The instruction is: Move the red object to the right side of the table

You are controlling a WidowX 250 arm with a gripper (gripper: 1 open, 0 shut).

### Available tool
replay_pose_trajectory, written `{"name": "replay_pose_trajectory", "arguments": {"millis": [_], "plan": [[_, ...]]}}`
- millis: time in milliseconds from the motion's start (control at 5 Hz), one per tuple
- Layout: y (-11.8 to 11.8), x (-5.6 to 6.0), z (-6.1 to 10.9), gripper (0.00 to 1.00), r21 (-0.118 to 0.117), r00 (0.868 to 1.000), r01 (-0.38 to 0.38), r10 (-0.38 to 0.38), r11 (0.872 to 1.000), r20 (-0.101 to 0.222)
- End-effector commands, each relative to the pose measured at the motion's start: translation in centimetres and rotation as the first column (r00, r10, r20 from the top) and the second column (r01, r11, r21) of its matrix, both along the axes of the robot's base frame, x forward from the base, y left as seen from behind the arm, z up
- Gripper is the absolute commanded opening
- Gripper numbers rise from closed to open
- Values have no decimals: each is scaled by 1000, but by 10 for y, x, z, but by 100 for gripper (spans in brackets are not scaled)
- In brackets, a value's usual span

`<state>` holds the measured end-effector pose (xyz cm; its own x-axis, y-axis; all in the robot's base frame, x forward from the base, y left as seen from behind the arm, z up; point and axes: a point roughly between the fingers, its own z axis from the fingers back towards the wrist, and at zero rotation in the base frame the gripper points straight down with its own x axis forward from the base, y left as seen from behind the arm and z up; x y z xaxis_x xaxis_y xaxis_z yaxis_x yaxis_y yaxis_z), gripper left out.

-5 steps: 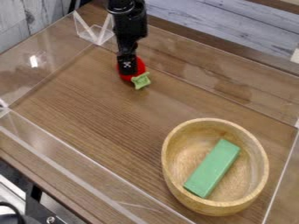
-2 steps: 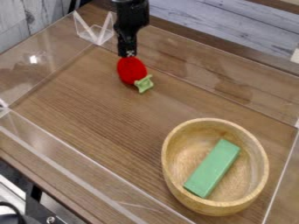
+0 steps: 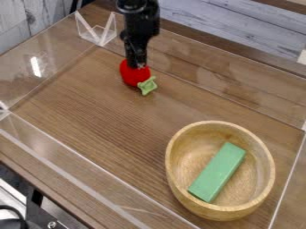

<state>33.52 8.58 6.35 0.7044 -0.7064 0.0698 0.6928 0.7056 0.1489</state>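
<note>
The wooden bowl (image 3: 220,170) at five o'clock holds a green block (image 3: 216,172). The hand (image 3: 138,62) at eleven o'clock is at the red object (image 3: 132,74).

The red object (image 3: 134,75) lies far left on the table (image 3: 96,134); the bowl (image 3: 224,206) (holding a block (image 3: 217,172)) sits near right.

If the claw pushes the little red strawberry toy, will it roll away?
Probably a bit: the strawberry toy looks round and small, so it may wobble or roll. Its green leafy stub sticks out sideways and might stop it. It seems light.
</note>
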Motion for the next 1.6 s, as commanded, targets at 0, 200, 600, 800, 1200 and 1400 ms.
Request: {"name": "replay_pose_trajectory", "arguments": {"millis": [0, 200, 600, 800, 1200, 1400], "plan": [[-5, 5, 33, 0, 37, 996, -11, 8, 999, 89], [-10, 3, 42, 0, 51, 994, -31, 25, 998, 110], [3, 17, 22, 100, 30, 995, 20, -23, 999, 93], [17, 19, 2, 100, 19, 994, 79, -80, 997, 73], [41, 21, 2, 0, 14, 989, 129, -130, 991, 69], [45, 20, 26, 0, 27, 988, 128, -130, 991, 81]]}}
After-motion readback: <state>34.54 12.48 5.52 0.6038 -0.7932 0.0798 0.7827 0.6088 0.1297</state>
